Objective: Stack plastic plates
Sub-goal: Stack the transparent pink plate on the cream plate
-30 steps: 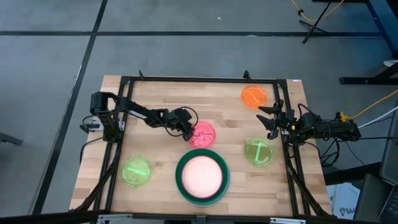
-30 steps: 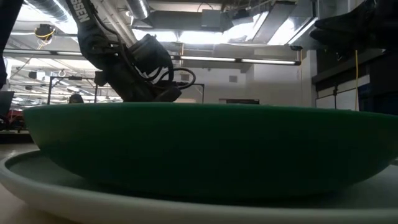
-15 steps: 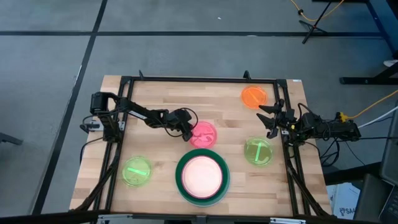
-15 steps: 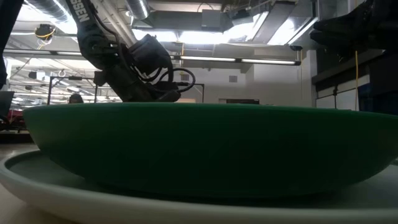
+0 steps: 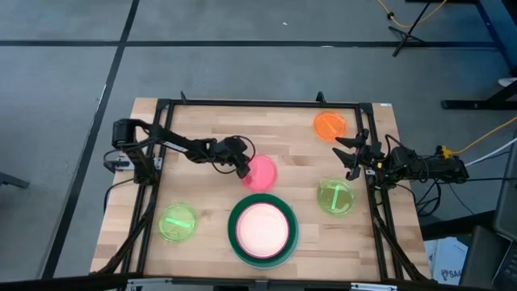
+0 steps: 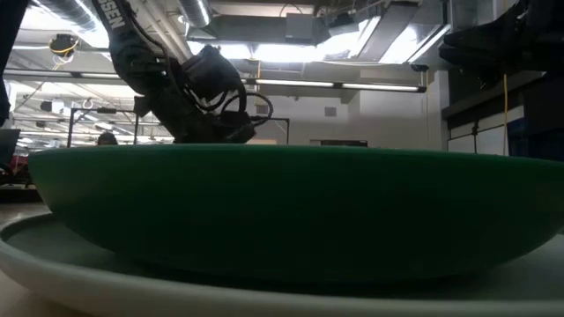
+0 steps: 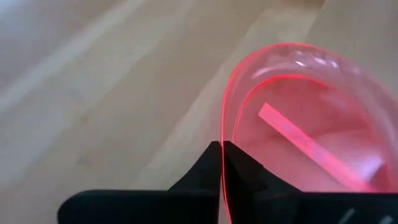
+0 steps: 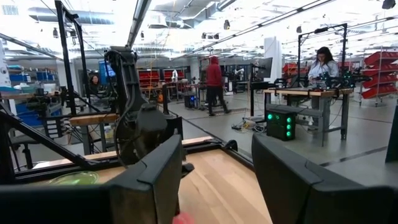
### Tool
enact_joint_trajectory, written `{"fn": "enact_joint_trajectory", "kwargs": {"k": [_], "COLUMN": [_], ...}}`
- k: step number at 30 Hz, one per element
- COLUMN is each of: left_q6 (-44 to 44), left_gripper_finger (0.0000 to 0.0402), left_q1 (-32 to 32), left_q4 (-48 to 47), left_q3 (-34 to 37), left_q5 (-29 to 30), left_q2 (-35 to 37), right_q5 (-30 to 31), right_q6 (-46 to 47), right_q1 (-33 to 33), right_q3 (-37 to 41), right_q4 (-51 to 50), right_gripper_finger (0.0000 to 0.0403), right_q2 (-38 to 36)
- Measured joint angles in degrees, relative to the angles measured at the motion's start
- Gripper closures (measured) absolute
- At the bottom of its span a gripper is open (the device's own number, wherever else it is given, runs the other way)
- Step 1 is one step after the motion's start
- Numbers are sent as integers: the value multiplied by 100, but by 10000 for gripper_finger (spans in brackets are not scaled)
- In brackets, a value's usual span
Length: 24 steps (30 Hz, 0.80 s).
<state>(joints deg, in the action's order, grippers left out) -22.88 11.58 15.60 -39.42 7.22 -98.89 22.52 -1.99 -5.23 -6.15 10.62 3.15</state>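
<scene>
Large open robotics lab or workshop hall. Grey sealed concrete floor (image 5: 242, 65) marked with dark lines, a yellow cable (image 5: 404, 20) trailing across it. Wooden worktop (image 5: 210, 129) boxed in a black metal frame (image 5: 258, 103). Beyond it, exposed ceiling ducts (image 8: 37, 15), long strip lights (image 6: 352, 85), rows of similar benches (image 8: 305, 93), red parts racks (image 8: 376, 74), an equipment box with green indicator lamps (image 8: 280, 121). Several people (image 8: 213, 84) standing at workstations farther off.

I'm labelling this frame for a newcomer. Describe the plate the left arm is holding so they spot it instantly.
Start at the big stack at the table's near edge. Just behind it, mid-table, sits the pink plate, its rim pinched by the left gripper. It is the only translucent pink one; the loose neighbours are lime or orange.
</scene>
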Motion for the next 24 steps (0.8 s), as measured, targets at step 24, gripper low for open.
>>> {"fn": "enact_joint_trajectory", "kwargs": {"k": [24], "left_q6": [298], "left_gripper_finger": [400], "left_q1": [-676], "left_q4": [-571], "left_q3": [-4], "left_q5": [-494], "left_q2": [2280], "right_q5": [0], "right_q6": [19], "right_q1": [2], "right_q3": [0], "right_q4": [-18], "right_gripper_finger": [214], "right_q2": [1]}}
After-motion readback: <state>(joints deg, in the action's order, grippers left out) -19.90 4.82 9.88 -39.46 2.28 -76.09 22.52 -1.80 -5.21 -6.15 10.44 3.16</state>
